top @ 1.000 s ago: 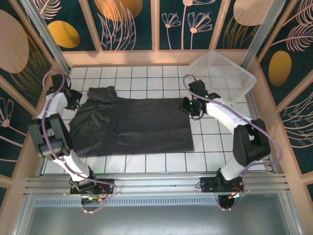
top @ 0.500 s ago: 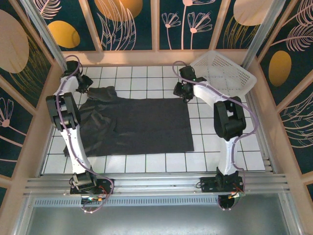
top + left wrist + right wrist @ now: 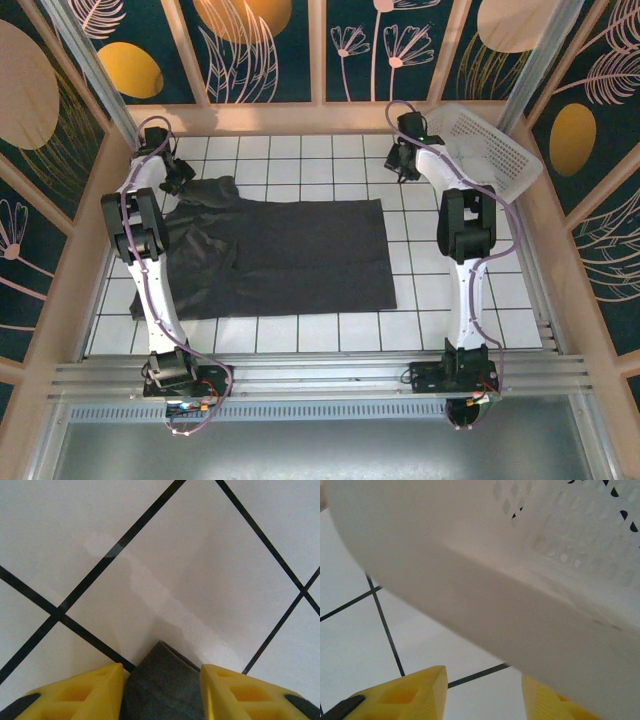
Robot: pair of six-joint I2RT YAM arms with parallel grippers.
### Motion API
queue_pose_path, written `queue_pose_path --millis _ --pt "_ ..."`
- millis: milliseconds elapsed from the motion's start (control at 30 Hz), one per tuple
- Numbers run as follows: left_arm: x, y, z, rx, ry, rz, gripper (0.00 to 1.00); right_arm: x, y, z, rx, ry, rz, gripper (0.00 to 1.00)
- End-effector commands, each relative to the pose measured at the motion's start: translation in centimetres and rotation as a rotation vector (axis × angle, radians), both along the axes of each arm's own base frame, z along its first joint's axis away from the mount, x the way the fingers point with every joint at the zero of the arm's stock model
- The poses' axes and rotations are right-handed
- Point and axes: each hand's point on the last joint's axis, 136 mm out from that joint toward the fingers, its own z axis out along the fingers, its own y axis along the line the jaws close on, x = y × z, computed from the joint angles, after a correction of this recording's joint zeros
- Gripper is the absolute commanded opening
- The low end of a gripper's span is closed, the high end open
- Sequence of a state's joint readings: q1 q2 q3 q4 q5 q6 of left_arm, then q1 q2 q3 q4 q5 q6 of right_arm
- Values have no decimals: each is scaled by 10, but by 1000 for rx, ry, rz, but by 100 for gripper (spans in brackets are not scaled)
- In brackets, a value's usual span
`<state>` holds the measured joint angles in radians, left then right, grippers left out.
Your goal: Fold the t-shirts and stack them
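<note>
A dark charcoal t-shirt (image 3: 280, 255) lies spread flat on the white tiles, one sleeve bunched at its far left corner (image 3: 212, 189). My left gripper (image 3: 183, 180) is stretched out to that sleeve. In the left wrist view its yellow fingers (image 3: 85, 690) stand apart, and a corner of the dark fabric (image 3: 162, 700) lies flat on the tile between them, not pinched. My right gripper (image 3: 404, 162) is far out at the back right, open, against the near wall of the white basket (image 3: 495, 150). In the right wrist view the gripper (image 3: 484, 680) holds nothing and the basket wall (image 3: 520, 580) looms just ahead.
The white lattice basket sits tilted in the far right corner against the wooden frame (image 3: 535, 200). Wooden rails and patterned panels (image 3: 260, 50) close in the back and both sides. Bare tiles (image 3: 440, 290) run to the right of the shirt, and an aluminium rail (image 3: 320, 375) crosses the near edge.
The right arm reached further back and right, and the basket shifted right and tipped up. The left gripper moved a little down toward the sleeve. The shirt lies as before.
</note>
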<state>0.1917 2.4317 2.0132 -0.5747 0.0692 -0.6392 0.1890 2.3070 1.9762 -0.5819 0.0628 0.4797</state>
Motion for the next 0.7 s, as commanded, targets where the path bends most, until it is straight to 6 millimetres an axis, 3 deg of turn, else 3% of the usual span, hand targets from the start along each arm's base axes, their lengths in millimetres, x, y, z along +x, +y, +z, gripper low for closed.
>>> queue_pose_path --millis 0,100,267,433,567,667 --pt "-1 2 -12 46 44 -22 45 -7 17 22 4 -19 49 44" --pt "4 4 -14 56 44 -22 44 -19 30 38 12 -45 79 44" --pt "-5 -10 -38 48 115 -46 39 -51 45 43 -14 -28 99 44" --pt "-16 -27 -52 78 194 -78 26 -81 37 37 -71 -11 41 45" --pt "-6 -32 -38 76 156 -82 1 -93 31 19 -76 22 7 46" --pt "8 -33 -5 101 85 -77 0 -92 28 5 -90 45 -12 46"
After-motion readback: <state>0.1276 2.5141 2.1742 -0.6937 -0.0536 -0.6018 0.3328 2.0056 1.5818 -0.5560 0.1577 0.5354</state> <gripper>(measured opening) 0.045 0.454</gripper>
